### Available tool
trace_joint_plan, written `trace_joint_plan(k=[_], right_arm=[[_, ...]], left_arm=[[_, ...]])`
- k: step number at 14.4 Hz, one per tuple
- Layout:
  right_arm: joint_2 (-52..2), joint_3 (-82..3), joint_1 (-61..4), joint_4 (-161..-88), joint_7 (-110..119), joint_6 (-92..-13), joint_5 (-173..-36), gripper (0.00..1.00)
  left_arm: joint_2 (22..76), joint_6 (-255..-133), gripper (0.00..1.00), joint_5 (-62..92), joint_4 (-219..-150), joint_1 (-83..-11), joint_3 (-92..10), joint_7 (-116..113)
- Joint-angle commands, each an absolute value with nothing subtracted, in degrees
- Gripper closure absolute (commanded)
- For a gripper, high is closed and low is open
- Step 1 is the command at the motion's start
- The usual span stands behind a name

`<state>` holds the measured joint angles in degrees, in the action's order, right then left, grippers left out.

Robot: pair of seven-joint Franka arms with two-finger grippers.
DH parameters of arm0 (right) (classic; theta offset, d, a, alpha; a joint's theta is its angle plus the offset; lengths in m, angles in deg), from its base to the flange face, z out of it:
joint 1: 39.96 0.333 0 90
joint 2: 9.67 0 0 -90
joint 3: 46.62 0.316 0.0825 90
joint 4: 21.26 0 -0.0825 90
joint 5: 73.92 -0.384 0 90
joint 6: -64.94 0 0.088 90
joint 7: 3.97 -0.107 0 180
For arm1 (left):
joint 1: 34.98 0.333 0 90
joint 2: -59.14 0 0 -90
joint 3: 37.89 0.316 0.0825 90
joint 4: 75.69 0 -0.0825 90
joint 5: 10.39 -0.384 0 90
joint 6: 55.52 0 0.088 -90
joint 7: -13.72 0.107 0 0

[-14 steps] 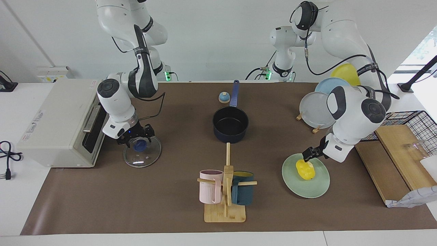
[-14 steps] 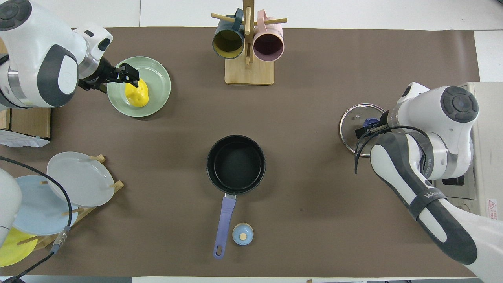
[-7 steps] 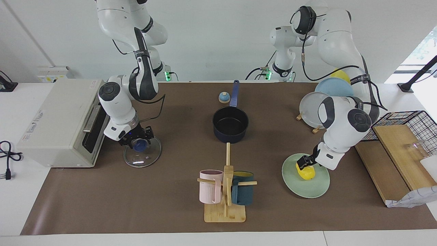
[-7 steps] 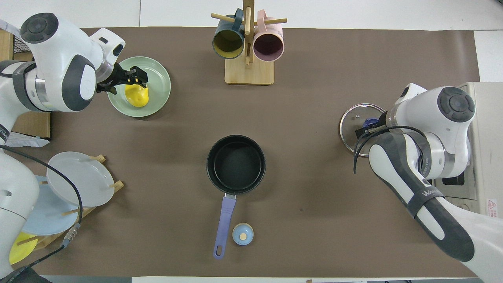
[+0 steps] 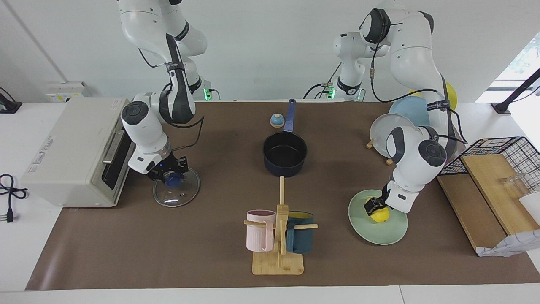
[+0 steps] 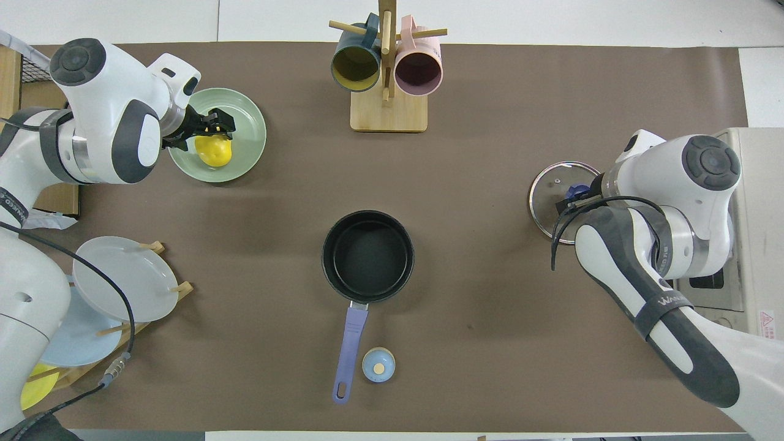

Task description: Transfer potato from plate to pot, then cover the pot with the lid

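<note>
The yellow potato [image 5: 381,215] [image 6: 214,152] lies on the mint-green plate [image 5: 379,234] [image 6: 248,153] toward the left arm's end of the table. My left gripper [image 5: 372,206] [image 6: 222,124] is low on the potato, open, with a finger on each side of its end. The navy pot [image 5: 284,153] [image 6: 367,254] stands empty at mid-table, handle toward the robots. The glass lid [image 5: 179,196] [image 6: 544,211] lies flat in front of the toaster oven. My right gripper [image 5: 172,179] [image 6: 572,195] is down at its blue knob [image 5: 171,182].
A small blue-topped bell [image 5: 276,120] [image 6: 378,364] sits beside the pot handle. A wooden mug rack [image 5: 278,257] [image 6: 388,113] holds a pink and a teal mug. A toaster oven [image 5: 71,147], an upright plate rack [image 5: 392,137] [image 6: 116,278] and a wire basket [image 5: 519,152] line the ends.
My left gripper has come down over the plate onto the potato, which now looks turned and rounder. My right gripper has stayed at the lid knob; the lid has not moved.
</note>
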<state>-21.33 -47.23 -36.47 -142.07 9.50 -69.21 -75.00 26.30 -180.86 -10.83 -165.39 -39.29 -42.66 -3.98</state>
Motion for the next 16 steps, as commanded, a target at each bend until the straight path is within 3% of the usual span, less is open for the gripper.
trace_joint_plan(k=[1,3,6,9,13,16], right_arm=[[-21.09,-46.97,-37.06,-142.2,12.29,-69.45,-75.86,0.74],[-21.09,-46.97,-36.98,-141.93,12.29,-69.1,-75.86,0.98],[-21.09,-46.98,-36.27,-138.0,11.94,-63.32,-75.77,1.0],[-20.22,-46.71,-36.27,-130.89,11.59,-53.23,-75.68,1.0],[-18.11,-46.71,-36.36,-115.78,11.33,-34.15,-75.15,1.0],[-17.58,-46.54,-35.58,-112.67,11.24,-29.9,-74.45,1.0]], left_arm=[[27.5,-182.52,0.39,-12.14,-167.27,-39.99,-42.11,-5.52],[27.5,-182.44,0.97,-12.14,-167.01,-40.16,-42.19,-5.53],[27.85,-177.46,1.0,-11.88,-162.2,-40.87,-42.19,-5.53],[34.77,-165.51,1.0,-6.81,-158.4,-40.96,-42.9,-5.7],[46.02,-158.97,1.0,-4.94,-166.1,-52.51,-42.99,-16.57],[51.3,-168.84,1.0,-5.03,-178.21,-61.84,-43.07,-20.9]])
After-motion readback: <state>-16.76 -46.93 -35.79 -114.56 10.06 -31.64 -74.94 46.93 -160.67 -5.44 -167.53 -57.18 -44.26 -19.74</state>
